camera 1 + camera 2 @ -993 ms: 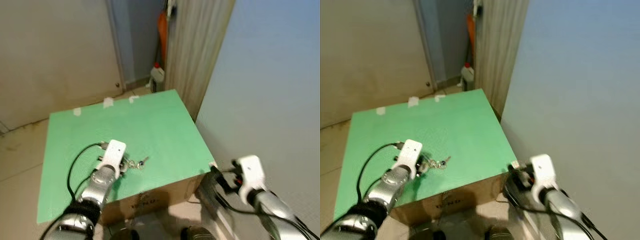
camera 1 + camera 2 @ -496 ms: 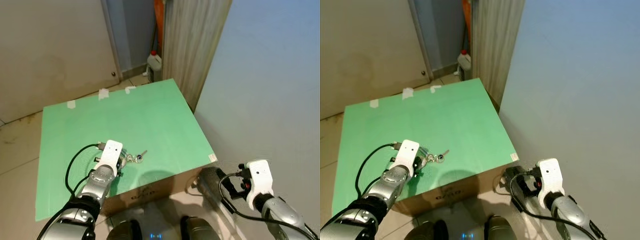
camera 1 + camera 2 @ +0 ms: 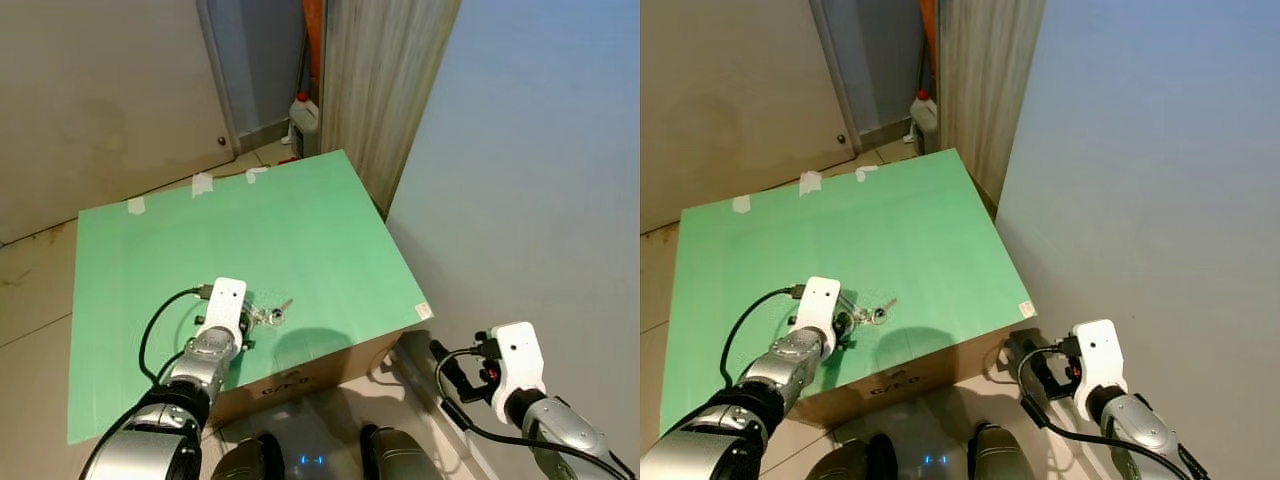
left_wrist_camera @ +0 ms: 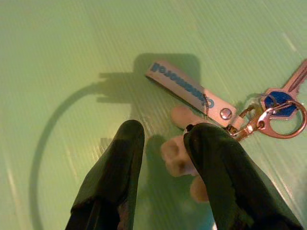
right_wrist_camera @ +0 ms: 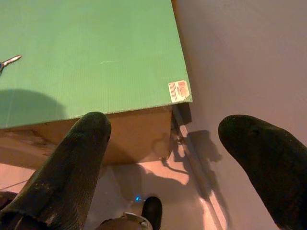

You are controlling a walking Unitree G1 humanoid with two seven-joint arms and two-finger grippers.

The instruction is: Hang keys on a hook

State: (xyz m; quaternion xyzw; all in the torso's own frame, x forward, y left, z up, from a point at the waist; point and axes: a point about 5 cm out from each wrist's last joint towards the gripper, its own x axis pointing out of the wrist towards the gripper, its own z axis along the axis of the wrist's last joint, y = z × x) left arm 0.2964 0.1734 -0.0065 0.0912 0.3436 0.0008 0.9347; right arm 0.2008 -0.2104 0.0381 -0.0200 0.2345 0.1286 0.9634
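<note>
The bunch of keys (image 4: 268,103) lies on the green board (image 3: 300,230), near its front edge. It has a tan printed strap (image 4: 184,88), a blue-headed key, a metal ring and a pale little charm (image 4: 175,153). My left gripper (image 4: 168,129) is low over the board right at the bunch (image 3: 272,314), open. One finger (image 4: 216,163) overlaps the charm and the other finger (image 4: 117,167) is above bare board. My right gripper (image 5: 163,122) hangs wide open over the floor by the box's front right corner (image 3: 420,312), holding nothing.
The green board tops a cardboard box (image 3: 300,375). A blue-grey wall (image 3: 540,170) runs close along its right side. Behind stand a slatted wooden panel (image 3: 385,90), a white bottle (image 3: 305,110) and a door (image 3: 100,100). Tiled floor (image 3: 30,290) lies to the left.
The camera has tilted down and the whole scene has shifted. My left gripper stays at the keys. My right gripper has dropped lower beside the box's corner.
</note>
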